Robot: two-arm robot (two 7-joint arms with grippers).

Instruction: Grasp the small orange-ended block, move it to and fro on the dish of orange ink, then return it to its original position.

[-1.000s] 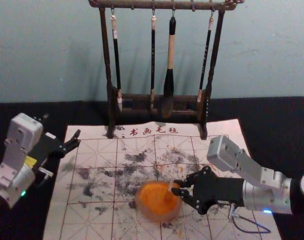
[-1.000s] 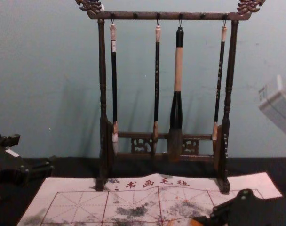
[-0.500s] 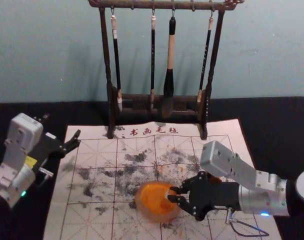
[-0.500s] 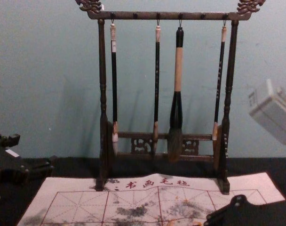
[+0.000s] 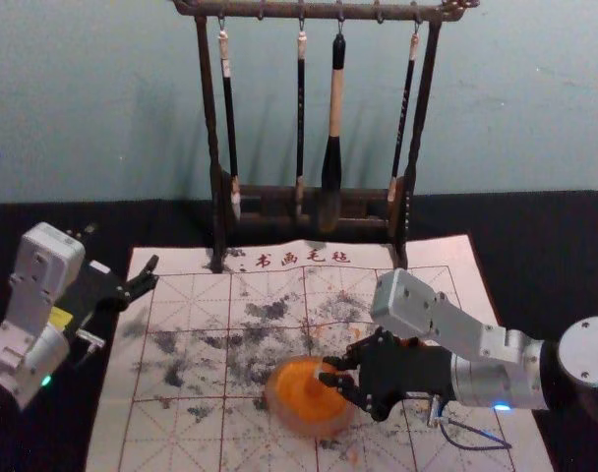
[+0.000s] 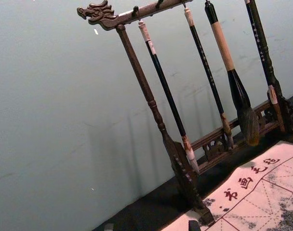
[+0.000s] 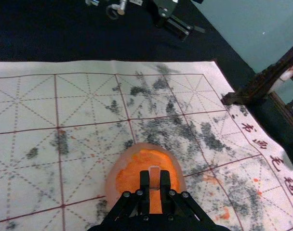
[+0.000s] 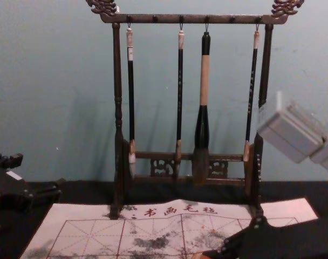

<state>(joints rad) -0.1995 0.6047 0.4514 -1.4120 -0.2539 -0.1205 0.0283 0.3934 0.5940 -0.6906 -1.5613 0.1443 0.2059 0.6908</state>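
Note:
Over the dish of orange ink, my right gripper reaches in from the right, closed around the small block. The right wrist view has the block between the two fingertips of my right gripper, above the orange ink in the round dish. Whether the block's lower end touches the ink I cannot tell. My left gripper is parked at the left beside the mat, fingers apart; in the left wrist view the tips of my left gripper stand wide.
A white gridded calligraphy mat with grey and orange stains lies under the dish on black cloth. Behind, a dark wooden rack stands at the mat's far edge, several brushes hanging from it, including a thick one.
My right gripper has shifted left over the dish, first slightly toward the near side and then back outward, with the block still in it. The left arm and the dish have stayed put.

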